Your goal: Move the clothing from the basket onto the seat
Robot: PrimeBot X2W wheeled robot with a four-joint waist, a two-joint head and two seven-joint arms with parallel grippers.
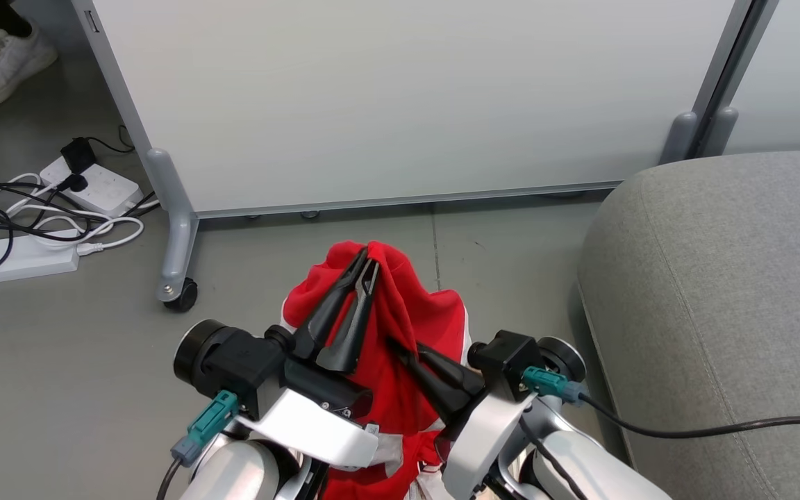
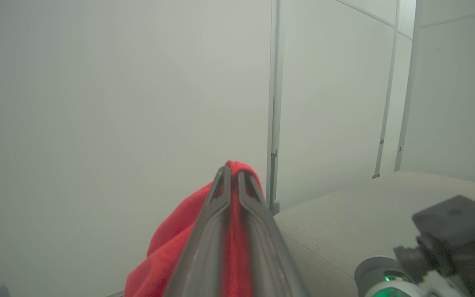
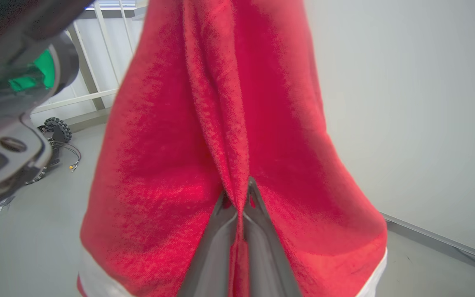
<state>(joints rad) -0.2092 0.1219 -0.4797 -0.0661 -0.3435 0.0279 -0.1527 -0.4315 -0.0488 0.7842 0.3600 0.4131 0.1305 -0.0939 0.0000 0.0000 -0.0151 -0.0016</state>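
Setting: grey floor [image 1: 80, 361] in front of a pale partition panel [image 1: 407, 97] on casters; the grey upholstered seat [image 1: 719, 292] stands to the robot's right.
Task item: the red garment [image 1: 407, 312] with white trim hangs in the air between both arms. It is over the floor, near the seat but apart from it.
Left gripper [image 1: 367, 267]: raised, with its fingers pressed together on the topmost fold. The cloth drapes down from this point, so this grip appears to carry the weight.
Right gripper [image 1: 400, 345]: lower, with its fingers pinched on a vertical fold at mid-cloth. Judged a second hold, to steady the hanging fabric for the swing to the right.
Reason for height: a high hold probably keeps the hem off the floor and lets it clear the seat edge.
Hidden: the lower hem is cut off by the pale forearms and the bottom edge of the head view. Whatever lies beneath the cloth is covered.
Unclear: it cannot be told whether one garment or several are held.
Clutter: power strips [image 1: 25, 257] with cables and a person's white shoe [image 1: 1, 66] lie at far left, well apart from the work.
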